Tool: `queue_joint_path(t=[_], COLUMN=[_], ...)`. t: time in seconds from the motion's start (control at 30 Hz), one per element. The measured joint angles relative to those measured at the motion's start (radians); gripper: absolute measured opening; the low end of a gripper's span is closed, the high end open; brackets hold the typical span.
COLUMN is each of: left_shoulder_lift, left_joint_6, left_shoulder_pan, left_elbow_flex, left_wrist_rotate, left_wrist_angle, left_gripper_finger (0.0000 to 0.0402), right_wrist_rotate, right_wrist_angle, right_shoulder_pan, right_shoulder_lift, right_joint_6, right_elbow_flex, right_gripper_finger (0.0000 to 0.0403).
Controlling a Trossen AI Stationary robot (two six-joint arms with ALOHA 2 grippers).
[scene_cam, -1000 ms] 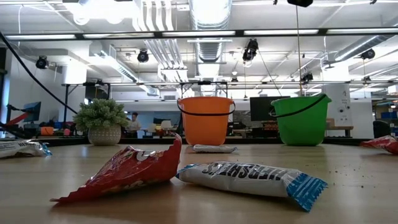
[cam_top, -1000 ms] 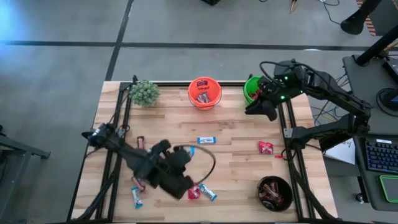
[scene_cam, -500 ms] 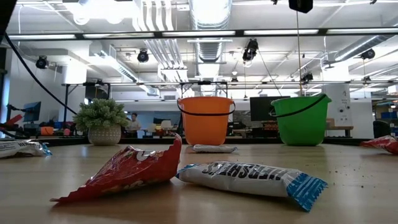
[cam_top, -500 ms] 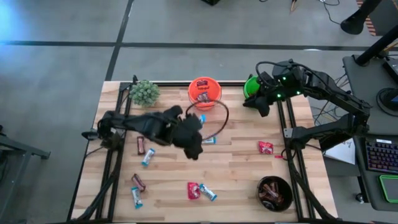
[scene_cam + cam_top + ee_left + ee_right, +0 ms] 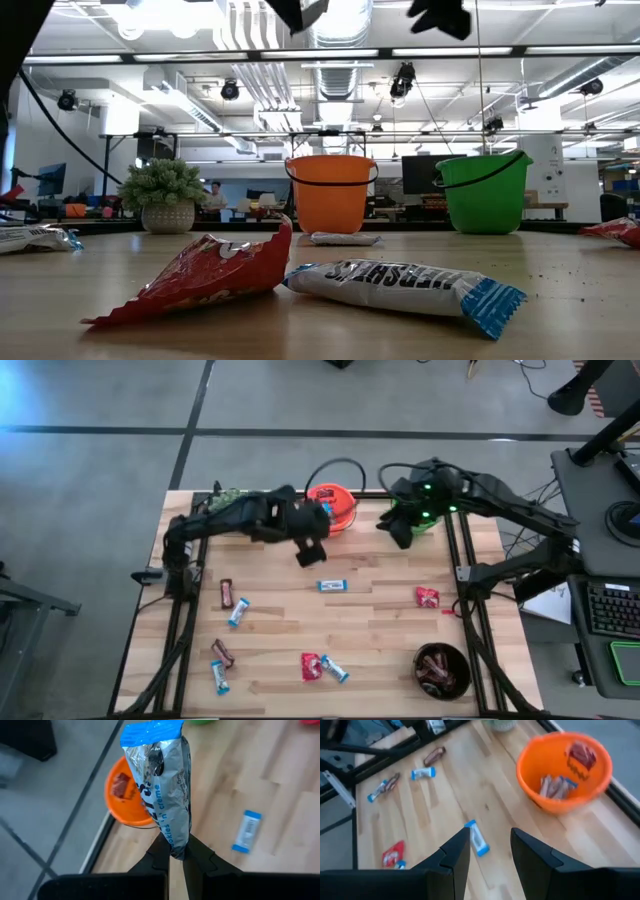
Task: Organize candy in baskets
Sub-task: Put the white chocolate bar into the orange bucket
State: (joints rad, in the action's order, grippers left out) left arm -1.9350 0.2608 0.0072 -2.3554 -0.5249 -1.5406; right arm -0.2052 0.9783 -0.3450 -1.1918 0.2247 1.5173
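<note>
The left end effector (image 5: 174, 854) pinches a blue-and-white candy (image 5: 162, 790) by one end beside the orange pail (image 5: 125, 795); released early, it could miss. The right end effector (image 5: 490, 851) hangs parted, empty.

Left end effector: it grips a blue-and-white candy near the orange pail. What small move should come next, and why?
Probably carry it a bit further until the candy hangs over a pail's mouth, then open. The left end effector is shut on the blue-and-white candy, and the orange pail lies beside it, not under it. Which pail that colour belongs in, I cannot tell.
</note>
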Motion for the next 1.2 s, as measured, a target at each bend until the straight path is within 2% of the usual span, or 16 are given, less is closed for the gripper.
queue_joint_path(t=[0.27, 0.57, 0.73, 0.83, 1.07, 1.2], left_shoulder_lift=[0.001, 0.003, 0.003, 0.003, 0.003, 0.003], left_joint_6=[-0.133, -0.256, -0.304, -0.327, -0.350, -0.349], left_shoulder_pan=[0.149, 0.265, 0.290, 0.292, 0.301, 0.306], left_elbow_flex=[0.000, 0.000, 0.000, 0.000, 0.000, 0.000], left_wrist_rotate=[0.041, 0.156, 0.213, 0.227, 0.245, 0.255], left_wrist_angle=[0.017, 0.138, 0.253, 0.297, 0.369, 0.373], left_gripper_finger=[0.0001, 0.0001, 0.0001, 0.0001, 0.0001, 0.0001], right_wrist_rotate=[-0.001, -0.006, 0.003, 0.005, -0.064, -0.063], right_wrist_angle=[-0.316, -0.356, -0.365, -0.437, -0.560, -0.620], right_shoulder_pan=[0.000, -0.034, -0.125, -0.160, -0.164, -0.162], right_shoulder_lift=[-0.054, -0.054, -0.091, -0.114, -0.162, -0.170], right_joint_6=[-0.024, -0.048, -0.051, -0.035, -0.024, -0.013], right_elbow_flex=[0.000, 0.000, 0.000, 0.000, 0.000, 0.000], right_gripper_finger=[0.0132, 0.0132, 0.0132, 0.0132, 0.0132, 0.0132])
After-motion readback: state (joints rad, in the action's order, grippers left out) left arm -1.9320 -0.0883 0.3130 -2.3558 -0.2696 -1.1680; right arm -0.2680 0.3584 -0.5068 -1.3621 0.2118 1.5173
